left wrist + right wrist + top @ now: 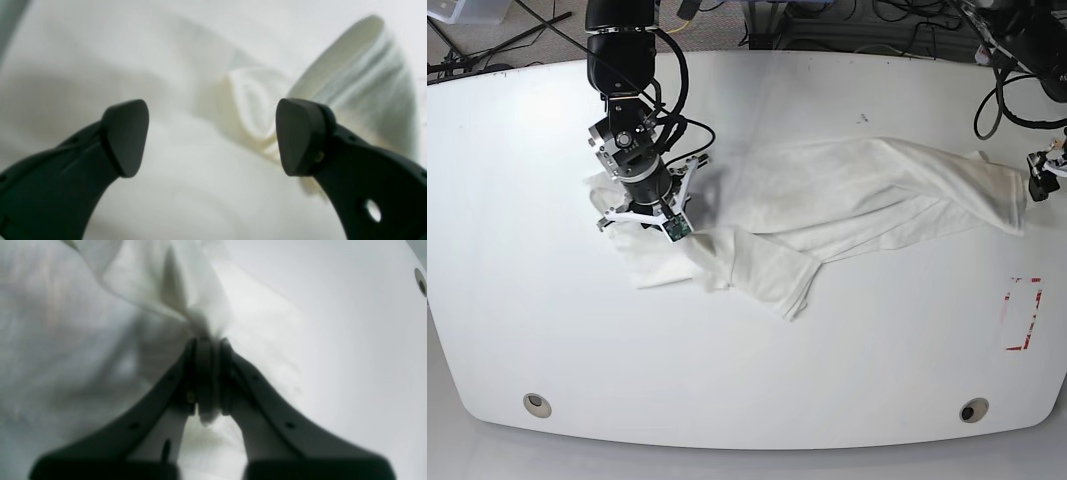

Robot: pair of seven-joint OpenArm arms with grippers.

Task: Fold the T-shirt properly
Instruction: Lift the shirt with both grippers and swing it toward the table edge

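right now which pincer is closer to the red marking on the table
Left. The left pincer sits open at the T-shirt's end, on the same side of the table as the red marking. The right pincer grips cloth at the far end.

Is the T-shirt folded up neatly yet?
No. The T-shirt lies crumpled and stretched across the table, with one end pinched in the right gripper.

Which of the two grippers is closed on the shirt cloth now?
The right gripper: its jaws are shut with a bunch of the T-shirt pinched between them. The left gripper has its jaws wide apart, with nothing between them.
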